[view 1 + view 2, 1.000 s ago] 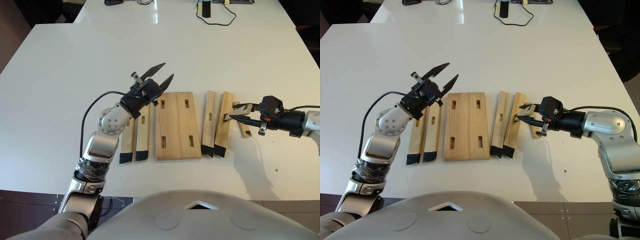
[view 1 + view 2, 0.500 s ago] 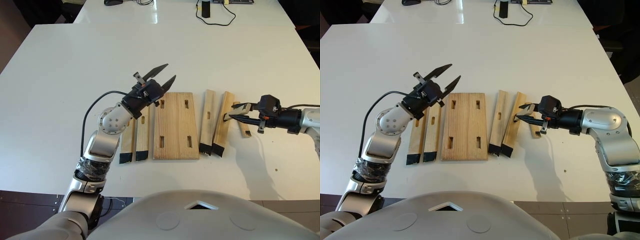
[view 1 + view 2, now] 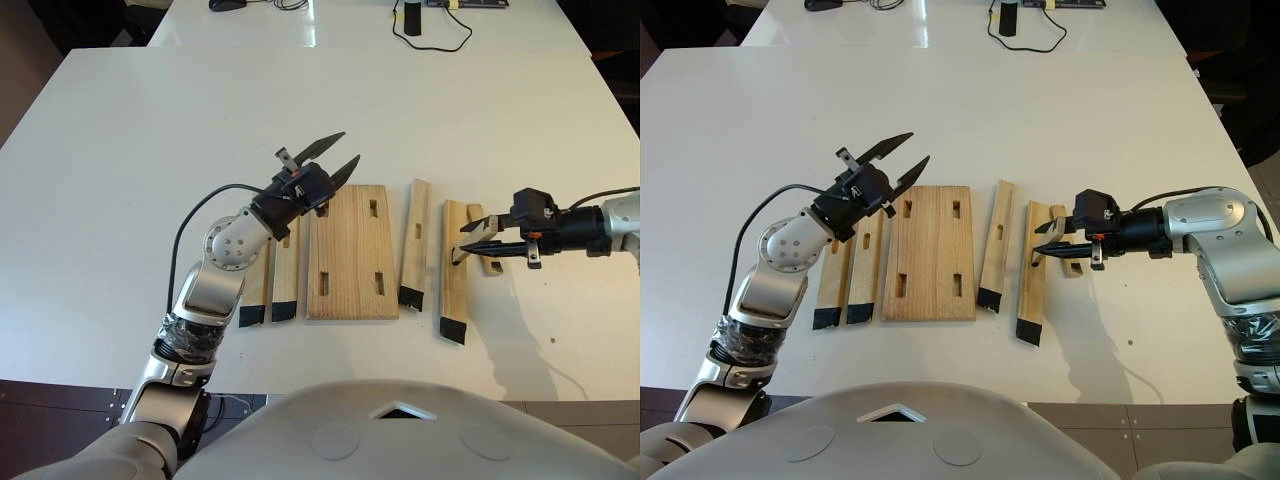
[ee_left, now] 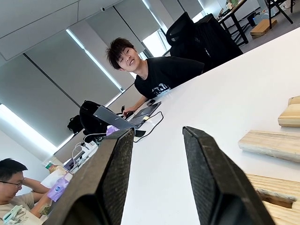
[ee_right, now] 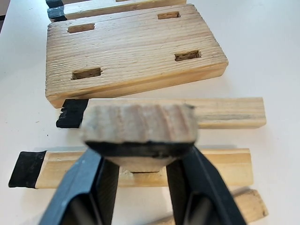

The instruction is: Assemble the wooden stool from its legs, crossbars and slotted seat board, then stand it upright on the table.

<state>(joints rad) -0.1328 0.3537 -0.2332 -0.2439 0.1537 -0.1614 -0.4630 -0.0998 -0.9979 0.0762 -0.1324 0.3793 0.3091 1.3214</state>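
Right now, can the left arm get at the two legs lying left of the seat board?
Probably yes. The left gripper hangs open above the far ends of the two legs; nothing lies on them, and the right gripper holds a crossbar beyond the seat board.

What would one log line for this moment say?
left gripper: open, raised by seat board far-left corner | right gripper: shut on crossbar, beside rightmost leg | stool: unassembled, other parts flat on table
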